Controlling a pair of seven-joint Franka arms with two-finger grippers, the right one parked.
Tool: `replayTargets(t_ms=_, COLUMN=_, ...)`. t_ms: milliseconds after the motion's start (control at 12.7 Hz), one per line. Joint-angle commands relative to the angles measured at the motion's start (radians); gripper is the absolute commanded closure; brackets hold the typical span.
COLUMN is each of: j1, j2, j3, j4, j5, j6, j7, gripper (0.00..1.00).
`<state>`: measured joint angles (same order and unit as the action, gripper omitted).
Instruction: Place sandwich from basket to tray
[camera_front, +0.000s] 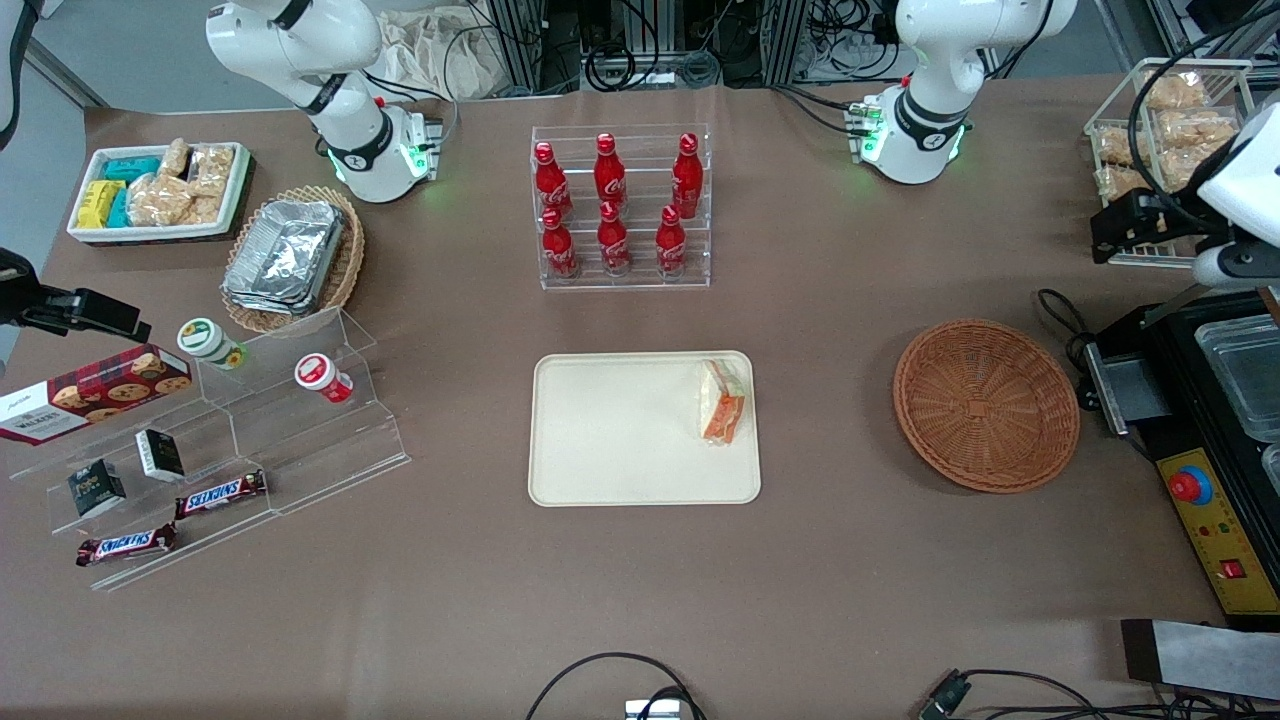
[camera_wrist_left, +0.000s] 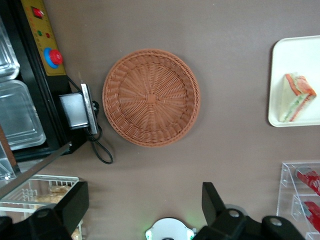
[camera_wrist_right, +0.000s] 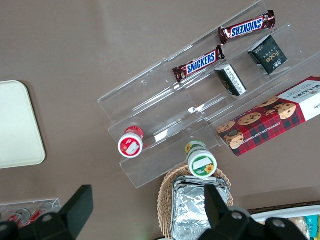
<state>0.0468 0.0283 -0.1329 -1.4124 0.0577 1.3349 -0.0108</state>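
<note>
Left arm is raised high at its own end of the table, gripper spread wide and holding nothing, beyond the basket. The sandwich lies on the tray, at the edge nearest the basket, long axis running toward the front camera.

The left arm reaches in from the table's working-arm end, at about three o'clock in the front view. Its gripper hangs high, fingers spread wide, holding nothing.
</note>
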Motion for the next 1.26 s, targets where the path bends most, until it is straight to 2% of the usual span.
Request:
replayTargets(t_ms=0, j1=-0.001, j2=-0.033, j3=0.027, j4=-0.051, j5=-0.062, j6=0.009, j7=0.014, gripper=0.0)
replayTargets(t_ms=236, j1=-0.005, j2=-0.025, j3=0.027, j4=-0.103, j5=-0.065, j6=0.116, j7=0.003, gripper=0.0)
replayTargets(t_ms=709, j1=-0.007, j2=-0.028, j3=0.027, j4=-0.198, j5=-0.065, j6=0.22, j7=-0.003, gripper=0.0)
replayTargets(t_ms=1182, j1=-0.007, j2=-0.025, j3=0.027, j4=-0.214, j5=-0.064, j6=0.239, j7=-0.003, gripper=0.0)
